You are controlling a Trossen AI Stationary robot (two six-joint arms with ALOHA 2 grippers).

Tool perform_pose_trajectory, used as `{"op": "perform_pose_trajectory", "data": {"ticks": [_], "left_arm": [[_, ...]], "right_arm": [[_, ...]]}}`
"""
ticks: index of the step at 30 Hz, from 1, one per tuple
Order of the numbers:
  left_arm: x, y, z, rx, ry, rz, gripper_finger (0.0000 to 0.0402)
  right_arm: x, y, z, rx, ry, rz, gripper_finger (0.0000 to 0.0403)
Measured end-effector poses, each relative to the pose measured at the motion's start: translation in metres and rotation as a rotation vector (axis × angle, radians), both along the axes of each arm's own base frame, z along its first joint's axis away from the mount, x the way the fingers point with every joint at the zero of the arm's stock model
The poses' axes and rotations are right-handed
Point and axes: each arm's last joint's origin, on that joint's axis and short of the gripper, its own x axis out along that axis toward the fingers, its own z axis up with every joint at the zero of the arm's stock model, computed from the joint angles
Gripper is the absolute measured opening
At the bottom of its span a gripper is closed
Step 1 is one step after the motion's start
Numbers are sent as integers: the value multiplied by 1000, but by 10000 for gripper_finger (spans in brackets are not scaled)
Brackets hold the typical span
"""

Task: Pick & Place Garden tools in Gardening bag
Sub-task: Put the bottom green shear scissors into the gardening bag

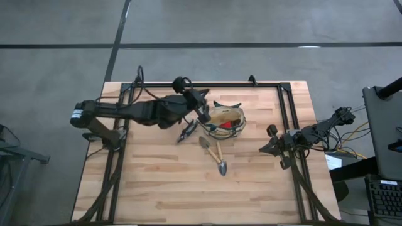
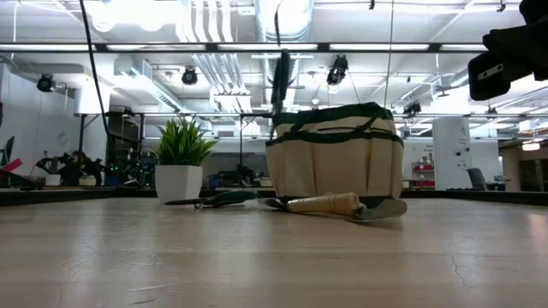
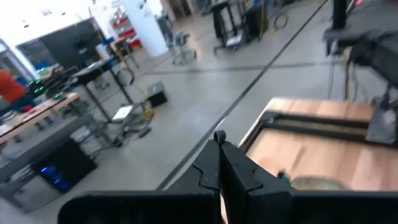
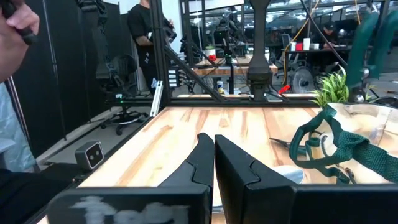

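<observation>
Near the middle of the table stood the gardening bag, upright, mouth up, with some tools already inside; a red piece showed at its rim. Left gripper was raised beside the bag's edge, fingers pressed together with nothing between them. Right gripper waited well apart at the table's right side, fingers likewise together and empty.

Tools on the boards: pruning shears just beside the bag on its left, and two wooden-handled pieces, the trowel and the fork, in front of the bag. Which of these two was trowel and which fork could not be told for certain from above.

Handling, judged: the bag was soft cloth and would sag or shift if pushed. The trowel and fork looked light and stiff; the round wooden handle seemed the surest place to hold, the metal blade being thin and slick. The shears were irregular; mid-handle looked best.

Orientation: both wooden-handled tools lay flat, long axes roughly front to back, crossing near their handles. One blade pointed toward the front edge, the other toward the bag. The shears lay slanted, one end near the bag.

A small potted plant stood to the left of the bag.
</observation>
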Motion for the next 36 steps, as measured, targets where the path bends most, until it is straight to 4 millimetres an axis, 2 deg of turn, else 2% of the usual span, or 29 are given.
{"op": "perform_pose_trajectory", "data": {"ticks": [11, 19, 28, 36], "left_arm": [[1, -1, 0, -67, -50, -54, 0], [-1, 0, -10, -103, 14, 0, 0], [0, -1, -8, -120, -40, -2, 0], [2, -1, -29, -113, 31, 20, 0]], "right_arm": [[0, 0, 0, 0, 0, 0, 8], [0, 0, 0, 0, 0, 0, 8], [0, 0, 0, 0, 1, 0, 8], [0, 0, 0, 0, 1, 0, 8]]}}
